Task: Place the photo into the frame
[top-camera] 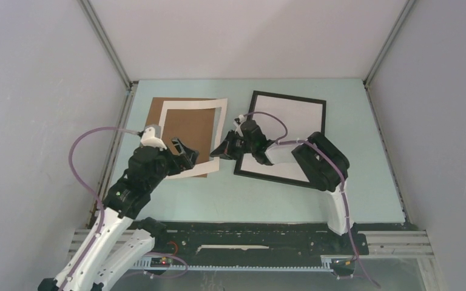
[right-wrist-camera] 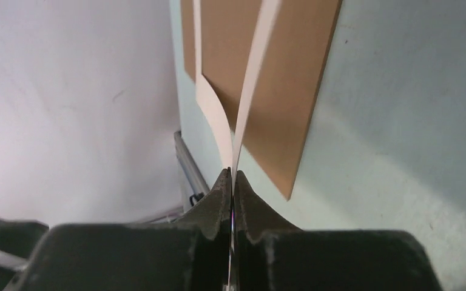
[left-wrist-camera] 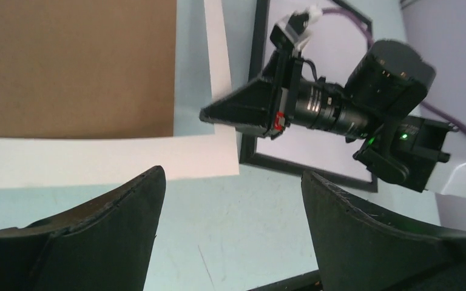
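Note:
The black frame [top-camera: 289,96] lies flat at the right of the table, its inside showing white. The photo is not in view. A white mat [top-camera: 194,105] with a cut-out window lies on a brown cardboard board [top-camera: 185,127] at the left. My right gripper [top-camera: 213,153] is shut on the mat's right edge near its front corner, and that edge is lifted and bowed. In the right wrist view the jaws [right-wrist-camera: 232,176] pinch the thin white sheet [right-wrist-camera: 253,73]. My left gripper [top-camera: 185,153] hovers open over the mat's front strip [left-wrist-camera: 97,160], with nothing between its fingers [left-wrist-camera: 232,176].
The right arm's elbow [top-camera: 321,160] hangs over the frame's front right corner. Grey enclosure walls stand on three sides, with an aluminium post [top-camera: 112,51] at the left. A black base rail [top-camera: 249,233] runs along the near edge. Bare green table [top-camera: 267,200] lies in front.

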`<state>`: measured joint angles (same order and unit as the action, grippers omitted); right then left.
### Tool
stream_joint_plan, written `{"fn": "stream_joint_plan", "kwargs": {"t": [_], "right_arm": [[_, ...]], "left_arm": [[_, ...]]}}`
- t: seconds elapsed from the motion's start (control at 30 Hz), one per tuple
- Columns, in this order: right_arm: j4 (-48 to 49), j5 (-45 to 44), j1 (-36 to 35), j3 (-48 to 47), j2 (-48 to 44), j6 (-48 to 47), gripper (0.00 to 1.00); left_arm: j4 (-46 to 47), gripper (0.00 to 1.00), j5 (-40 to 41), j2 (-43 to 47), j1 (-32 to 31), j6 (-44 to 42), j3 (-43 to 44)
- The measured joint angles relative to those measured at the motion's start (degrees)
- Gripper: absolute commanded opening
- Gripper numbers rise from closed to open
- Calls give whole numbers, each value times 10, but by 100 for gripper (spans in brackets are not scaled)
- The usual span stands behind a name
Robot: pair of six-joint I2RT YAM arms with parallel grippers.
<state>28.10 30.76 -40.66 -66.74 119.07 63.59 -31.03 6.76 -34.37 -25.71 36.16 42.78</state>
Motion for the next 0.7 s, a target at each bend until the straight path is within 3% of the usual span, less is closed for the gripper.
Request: {"fn": "stream_joint_plan", "kwargs": {"t": [0.13,0.23,0.3,0.37,0.5,0.7], "right_arm": [[-40,-49,-20,-46,23,-5,55],[-90,-78,-32,-87,22,-30,78],[-136,-101,-35,-96,9,-53,88],[-203,-125,-35,-95,-13,-84,93],[-320,-172,-22,-83,-78,-148,95],[-409,-208,61,15,-225,-219,88]], "left_arm": [[5,90,-18,-33,0,3,-9],[21,90,-30,-45,0,7,-9],[36,90,-40,-50,0,13,-9],[55,90,-57,-62,0,19,-10],[95,91,-100,-106,0,38,-17],[161,91,-163,-233,-15,76,-17]]}}
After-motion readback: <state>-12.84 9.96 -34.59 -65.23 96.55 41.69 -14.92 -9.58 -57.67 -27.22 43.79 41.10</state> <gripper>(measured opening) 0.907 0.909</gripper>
